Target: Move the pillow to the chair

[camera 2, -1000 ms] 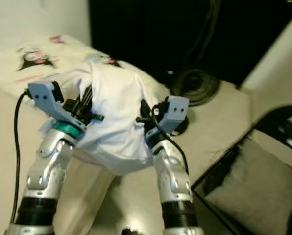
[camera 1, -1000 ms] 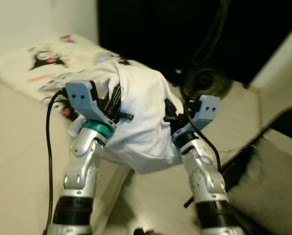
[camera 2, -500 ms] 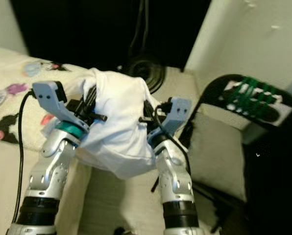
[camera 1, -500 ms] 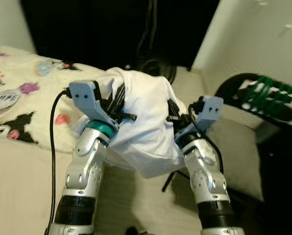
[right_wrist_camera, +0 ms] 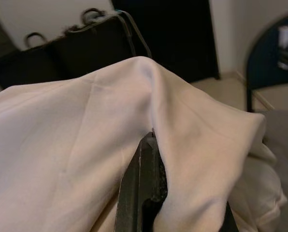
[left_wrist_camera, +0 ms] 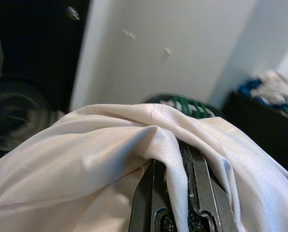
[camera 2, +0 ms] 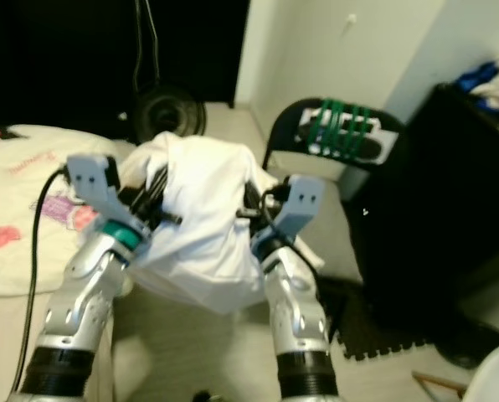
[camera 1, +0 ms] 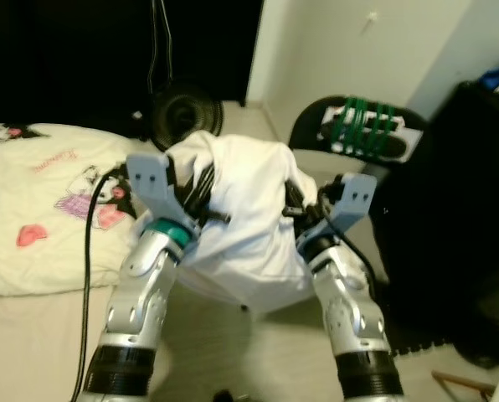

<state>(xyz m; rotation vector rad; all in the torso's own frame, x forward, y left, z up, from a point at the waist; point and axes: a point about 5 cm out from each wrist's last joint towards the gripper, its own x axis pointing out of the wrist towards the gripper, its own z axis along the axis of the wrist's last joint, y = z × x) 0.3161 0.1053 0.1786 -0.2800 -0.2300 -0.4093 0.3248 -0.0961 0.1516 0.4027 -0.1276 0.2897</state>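
Two claws carry a soft white pillow toward the black chair.

The left claw point(camera 1: 201, 194) and the right claw point(camera 1: 293, 199) are each clamped into opposite sides of the white fabric-covered pillow point(camera 1: 237, 222), holding it up in the air between the two silver arms, above the floor and clear of the cream patterned bed point(camera 1: 40, 209) on the robot's left. In the wrist views the loose cloth folds over the black fingers point(left_wrist_camera: 156, 203), so the pillow looks light, limp and easily squashed; a pinch on the cover alone could slip, so a hold that gathers stuffing at both ends seems safer. Just beyond the pillow stands the black round-backed chair with green stripes point(camera 1: 367, 130).
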